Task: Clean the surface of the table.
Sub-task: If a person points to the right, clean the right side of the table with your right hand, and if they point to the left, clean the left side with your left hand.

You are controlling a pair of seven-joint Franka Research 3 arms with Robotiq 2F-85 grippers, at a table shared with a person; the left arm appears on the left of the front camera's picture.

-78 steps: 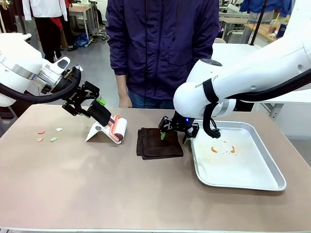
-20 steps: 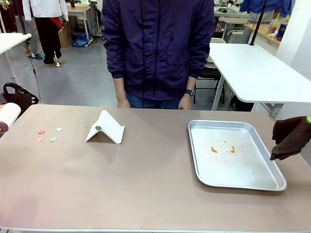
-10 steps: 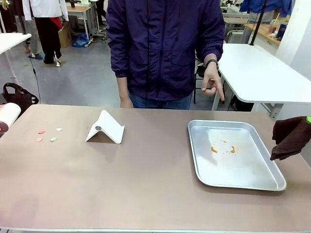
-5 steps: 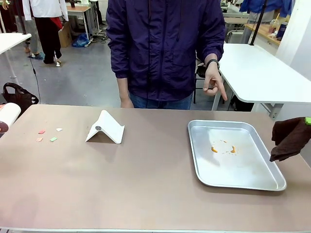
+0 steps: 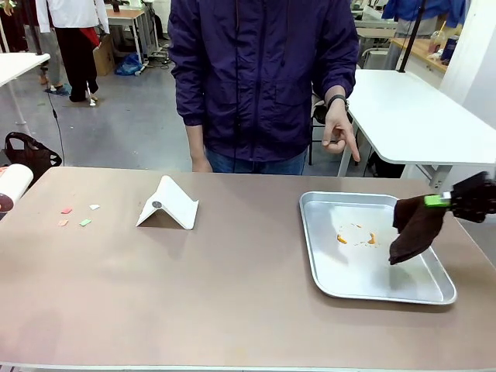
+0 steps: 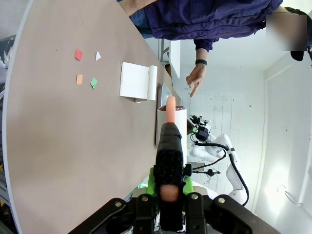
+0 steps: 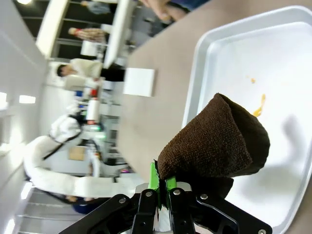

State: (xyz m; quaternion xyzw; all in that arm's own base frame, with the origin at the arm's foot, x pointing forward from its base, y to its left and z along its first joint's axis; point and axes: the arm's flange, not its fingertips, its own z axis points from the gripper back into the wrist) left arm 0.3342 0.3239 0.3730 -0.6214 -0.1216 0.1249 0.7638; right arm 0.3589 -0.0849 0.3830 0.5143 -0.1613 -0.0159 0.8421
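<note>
A: Two hands logged; their state?
B: Right hand (image 5: 446, 201) pinched the brown cloth (image 5: 415, 225) over the tray (image 5: 318, 256); left hand (image 6: 168, 180) clamped the lint roller (image 6: 168, 146).
A: Bench surface (image 5: 217, 287)?
B: Lay beneath all, paper scraps (image 5: 77, 215) at its left. Step judged: cloth approach. Next move called for lowering cloth onto orange smears (image 5: 342, 239).

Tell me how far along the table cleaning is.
Early. Done: both tools are gripped, the lint roller in the left pincer, the brown cloth in the right pincer. In hand: the cloth hangs over the metal tray. Left: the paper scraps on the table surface and the orange smears in the tray.
</note>
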